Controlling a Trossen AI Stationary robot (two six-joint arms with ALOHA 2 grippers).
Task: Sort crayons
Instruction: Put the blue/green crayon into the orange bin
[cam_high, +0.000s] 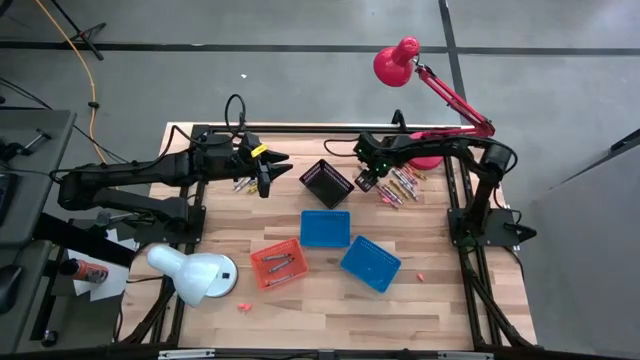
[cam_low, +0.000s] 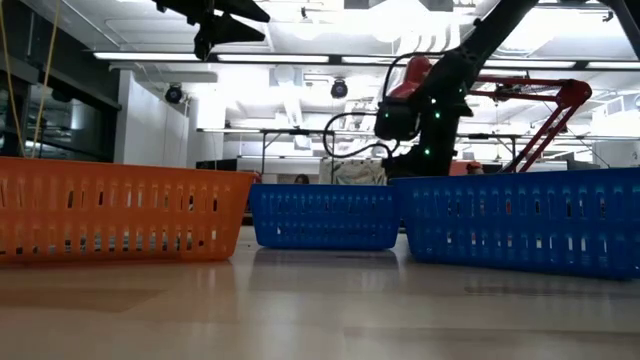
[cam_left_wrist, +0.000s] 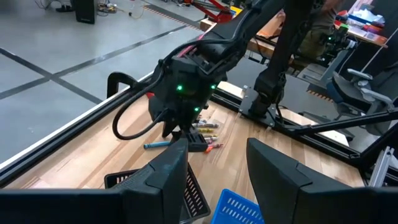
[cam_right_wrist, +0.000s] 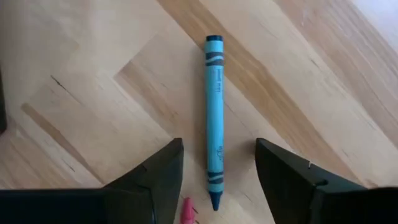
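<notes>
The right gripper (cam_right_wrist: 217, 171) hangs low over the wooden table (cam_high: 330, 300), its two dark fingers (cam_right_wrist: 158, 174) spread apart with a blue crayon (cam_right_wrist: 214, 121) lying flat on the boards between them, touching neither. That crayon is a thin paper-wrapped stick with darker bands near each end and a pointed tip; a bit of a pink crayon (cam_right_wrist: 186, 211) shows just beside its tip. In the high view this gripper (cam_high: 366, 181) sits at the table's far side, between a black basket (cam_high: 326, 183) and a loose pile of crayons (cam_high: 402, 184) in mixed colours.

The left gripper (cam_left_wrist: 214, 171) is held up in the air, fingers parted and holding nothing, pointing across at the right arm. From above it (cam_high: 265, 175) hovers to the left of the black basket, with a few more crayons (cam_high: 243, 184) on the table under it.

Nearer the front stand three more baskets: an orange basket (cam_high: 278, 263) with a couple of crayons in it, a blue basket (cam_high: 325, 227) in the middle and a second blue basket (cam_high: 370, 263) to its right; I cannot tell what the blue ones or the black one hold. Two small pink bits (cam_high: 244, 306) lie loose on the table near the front.

A white lamp (cam_high: 195, 272) stands at the front left corner and a red lamp (cam_high: 400, 62) reaches over the far right corner.
</notes>
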